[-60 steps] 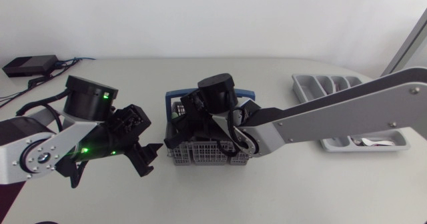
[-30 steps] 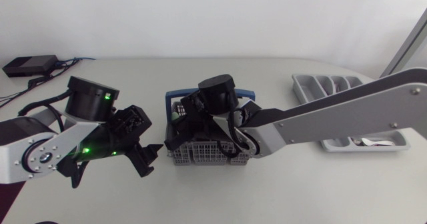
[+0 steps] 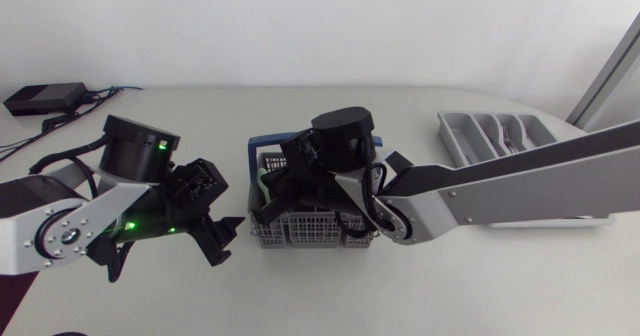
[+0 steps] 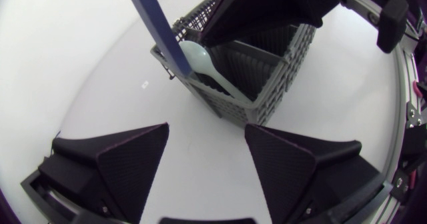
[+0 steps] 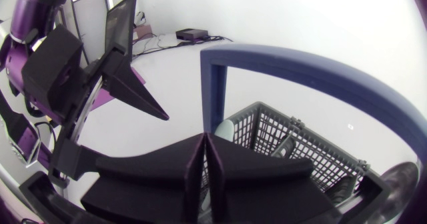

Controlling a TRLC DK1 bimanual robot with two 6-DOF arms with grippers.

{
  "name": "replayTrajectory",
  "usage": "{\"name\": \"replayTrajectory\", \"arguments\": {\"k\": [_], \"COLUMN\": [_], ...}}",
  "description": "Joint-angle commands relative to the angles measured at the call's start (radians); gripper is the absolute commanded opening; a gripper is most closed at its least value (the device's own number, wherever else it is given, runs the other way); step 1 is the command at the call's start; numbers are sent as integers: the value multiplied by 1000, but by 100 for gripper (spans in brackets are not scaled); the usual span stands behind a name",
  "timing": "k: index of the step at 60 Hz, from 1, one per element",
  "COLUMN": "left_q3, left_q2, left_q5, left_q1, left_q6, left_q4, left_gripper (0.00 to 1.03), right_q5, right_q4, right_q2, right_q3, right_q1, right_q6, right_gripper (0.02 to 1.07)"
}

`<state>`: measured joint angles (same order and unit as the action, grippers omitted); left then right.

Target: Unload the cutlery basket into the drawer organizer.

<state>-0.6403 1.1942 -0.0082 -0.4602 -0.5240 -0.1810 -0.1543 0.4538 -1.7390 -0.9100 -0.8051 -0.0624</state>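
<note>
The grey mesh cutlery basket [image 3: 312,228] with a blue handle [image 3: 262,142] stands at mid-table. My right gripper [image 3: 283,190] reaches down into it from the right. In the right wrist view its fingers [image 5: 203,161] are pressed together, shut, just in front of the handle [image 5: 280,61], and nothing shows between them. A pale spoon [image 4: 201,57] leans in the basket [image 4: 257,84] beside the handle. My left gripper [image 3: 222,238] hovers open just left of the basket; its fingers [image 4: 132,159] stand wide apart, empty. The grey drawer organizer [image 3: 495,131] lies far right, partly hidden by my right arm.
A black box [image 3: 42,97] with cables lies at the far left corner of the table. My right arm's long link [image 3: 520,181] stretches across the table's right half, over the organizer's front.
My right arm's wrist has shifted slightly to the right over the basket, and its long link now lies lower across the organizer. The left arm has not moved.
</note>
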Motion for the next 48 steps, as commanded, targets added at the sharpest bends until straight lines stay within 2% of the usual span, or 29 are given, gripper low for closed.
{"name": "replayTrajectory", "arguments": {"k": [1, 5, 10, 48], "left_q3": [25, 25, 27, 54], "left_q2": [16, 16, 15, -2], "left_q5": [5, 5, 5, 19], "left_q1": [2, 3, 5, 28], "left_q6": [1, -1, -2, -27], "left_q4": [11, 11, 11, 23], "left_gripper": [79, 79, 79, 79], "right_q5": [24, 30, 30, 61], "right_q4": [17, 17, 17, 43], "right_q2": [-7, -14, -25, -103], "right_q3": [28, 19, 14, -63], "right_q1": [-11, -9, -8, -2], "right_q6": [12, 13, 13, 36], "right_gripper": [37, 48, 51, 51]}}
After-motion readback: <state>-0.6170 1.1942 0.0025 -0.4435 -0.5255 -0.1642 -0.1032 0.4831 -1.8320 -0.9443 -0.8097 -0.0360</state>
